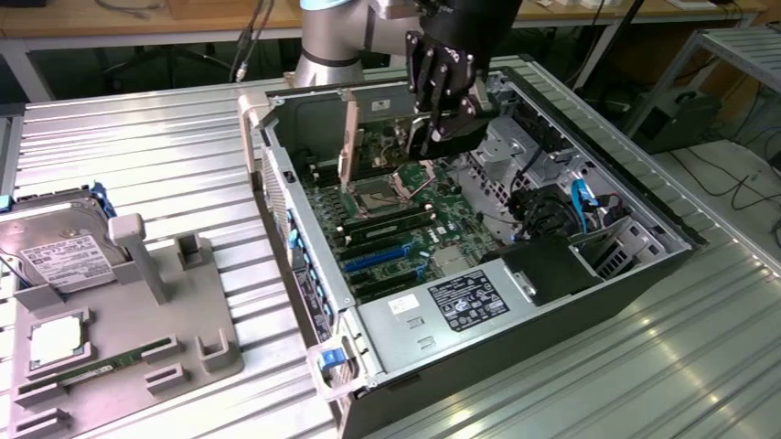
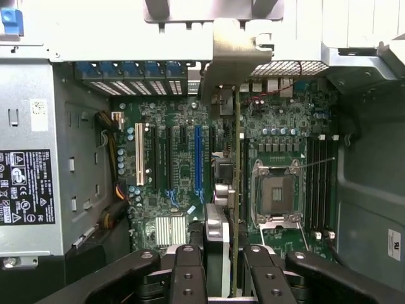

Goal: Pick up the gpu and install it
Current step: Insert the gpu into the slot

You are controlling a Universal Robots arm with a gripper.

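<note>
The black gripper (image 2: 228,273) had its jaws clenched on the thin, flat gpu card with the silvery bracket (image 2: 235,54), held edge-on above the green motherboard (image 2: 183,164). I judged it stiff, light and fragile, best pinched along its top edge.

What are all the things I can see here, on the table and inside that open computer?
computer case: one, black and grey, open, lying mid-table
motherboard: one, green, inside the case
power supply: one, silver, black label, beside the motherboard
gpu: one, silvery bracket, upright inside the case
holder: one, grey, exterior view's left
hard drive: one, silver, white label, in the holder
memory stick: one, green, on the holder
table: one, ribbed metal, under everything
arm: one, grey, behind the case
gripper: one, black, shut on the gpu
</note>
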